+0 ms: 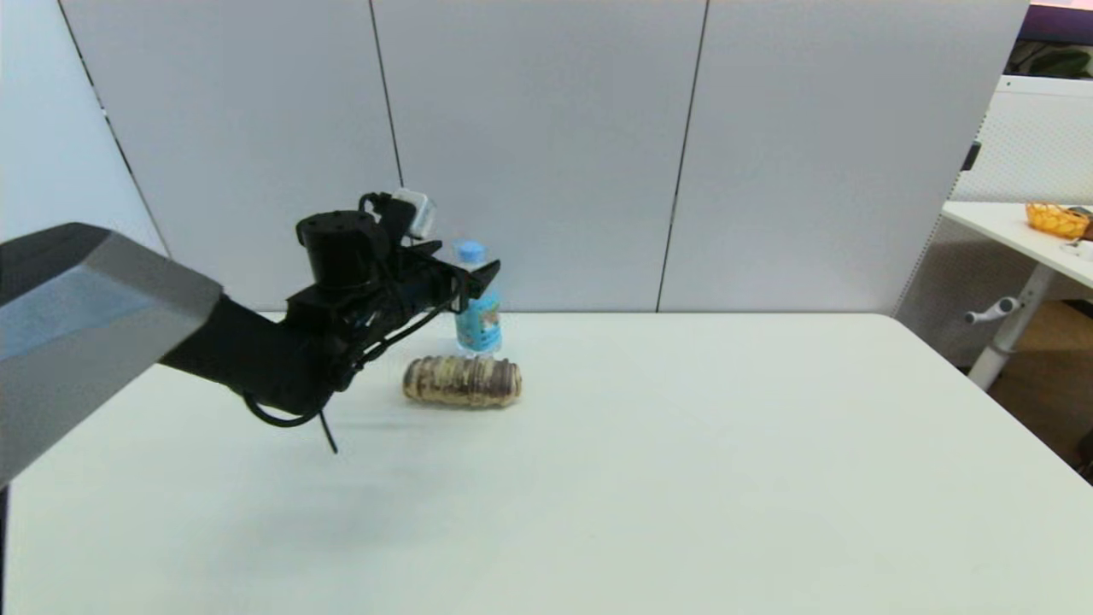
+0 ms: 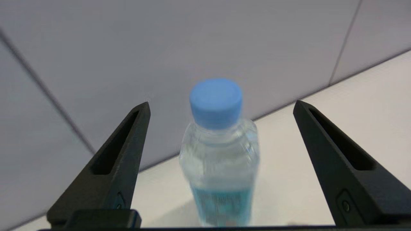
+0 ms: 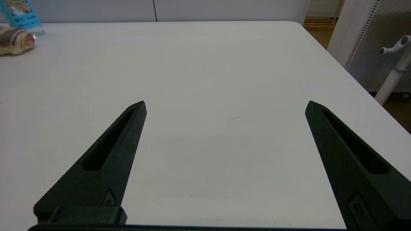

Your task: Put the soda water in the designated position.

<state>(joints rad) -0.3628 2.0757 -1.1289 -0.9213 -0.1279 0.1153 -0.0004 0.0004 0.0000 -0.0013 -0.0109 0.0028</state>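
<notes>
Soda water (image 1: 476,303) stands on white table (image 1: 683,444) by grey wall panels (image 1: 546,145).

You're looking at an office or lab room: grey partition panels (image 1: 529,154) behind the white table (image 1: 683,478), a height-adjustable desk (image 1: 1016,231) past its right edge.

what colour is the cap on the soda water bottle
Light blue; the cap shows best in the left wrist view.
</notes>
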